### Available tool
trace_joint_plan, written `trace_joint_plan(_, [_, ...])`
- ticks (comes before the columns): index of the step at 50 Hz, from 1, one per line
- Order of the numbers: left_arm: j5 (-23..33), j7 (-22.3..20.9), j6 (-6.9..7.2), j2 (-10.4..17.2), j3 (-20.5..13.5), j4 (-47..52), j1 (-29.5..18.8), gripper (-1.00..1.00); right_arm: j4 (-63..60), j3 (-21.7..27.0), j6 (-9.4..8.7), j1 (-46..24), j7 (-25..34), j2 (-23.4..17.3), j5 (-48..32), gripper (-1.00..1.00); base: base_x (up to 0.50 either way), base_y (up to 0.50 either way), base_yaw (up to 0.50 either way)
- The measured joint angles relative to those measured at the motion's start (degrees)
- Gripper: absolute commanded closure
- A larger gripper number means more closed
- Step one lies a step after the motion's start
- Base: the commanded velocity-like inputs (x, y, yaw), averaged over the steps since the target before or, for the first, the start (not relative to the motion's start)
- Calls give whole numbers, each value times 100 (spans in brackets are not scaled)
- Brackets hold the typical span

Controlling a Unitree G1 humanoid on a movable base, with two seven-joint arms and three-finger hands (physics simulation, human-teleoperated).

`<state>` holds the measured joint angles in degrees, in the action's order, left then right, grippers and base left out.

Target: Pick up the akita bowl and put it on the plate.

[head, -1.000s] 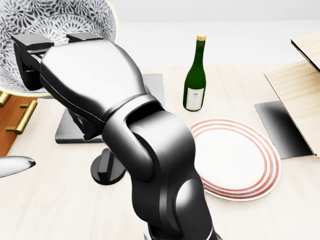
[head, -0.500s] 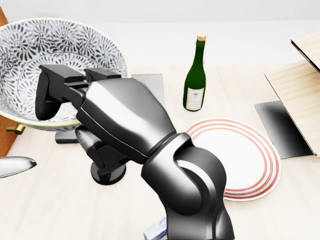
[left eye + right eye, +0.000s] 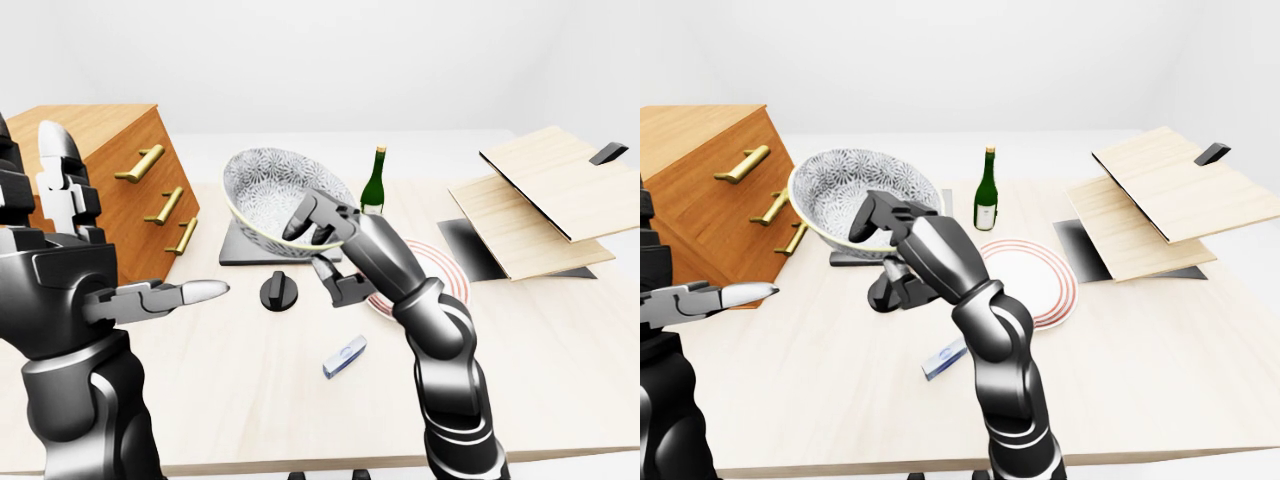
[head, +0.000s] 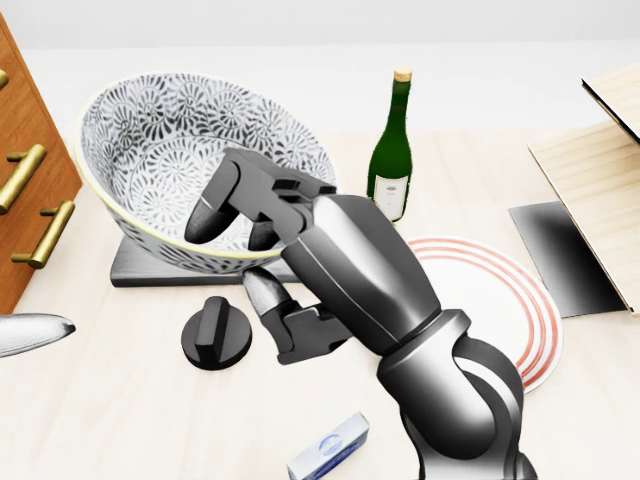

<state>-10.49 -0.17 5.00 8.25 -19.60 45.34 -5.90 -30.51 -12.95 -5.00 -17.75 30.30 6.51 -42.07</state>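
The akita bowl [image 4: 160, 150], white with a black pattern, hangs tilted above the table, its opening turned toward the camera. My right hand [image 4: 236, 256] is shut on its near rim, two fingers [image 4: 208, 222] inside and the thumb underneath. The plate [image 4: 490, 310], white with red rings, lies flat on the table to the right of the bowl, partly hidden by my right forearm. In the left-eye view, my left hand [image 3: 140, 270] is raised at the left with its fingers spread open, holding nothing.
A green wine bottle [image 4: 390, 160] stands just above the plate. Below the bowl lie a dark grey stove hot plate and a black knob [image 4: 216, 340]. A wooden drawer cabinet [image 4: 25, 190] stands at the left. A small box [image 4: 330, 447] and wooden boards [image 4: 600, 170] are also there.
My right hand has carried the bowl rightward and down in the head view, from the top left corner toward the plate. The arm has stretched out and now blocks less of the table.
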Motion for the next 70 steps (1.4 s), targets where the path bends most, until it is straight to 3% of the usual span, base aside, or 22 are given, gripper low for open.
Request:
trace_joint_plan(19, [-8,0,0,-7,15,34,2,-100,822,856,0,701,-1001,-729,1179,100,0,0,0])
trace_joint_plan(29, [9,8,0,-15,45,41,-10,-100,1174,1250,0,1078,-1214,-1057,1298,100,0,0,0])
trace_joint_plan(40, [38,8,0,-23,75,5,-18,-100,1499,1518,0,1365,-1336,-1250,1040,100,0,0,0])
trace_joint_plan(56, [99,-12,0,-51,116,-38,15,-100,1940,1780,0,1415,-1518,-1560,-322,100,0,0,0])
trace_joint_plan(70, [136,-23,0,-68,145,-38,22,-100,2060,1891,0,1307,-1382,-1651,-953,100,0,0,0])
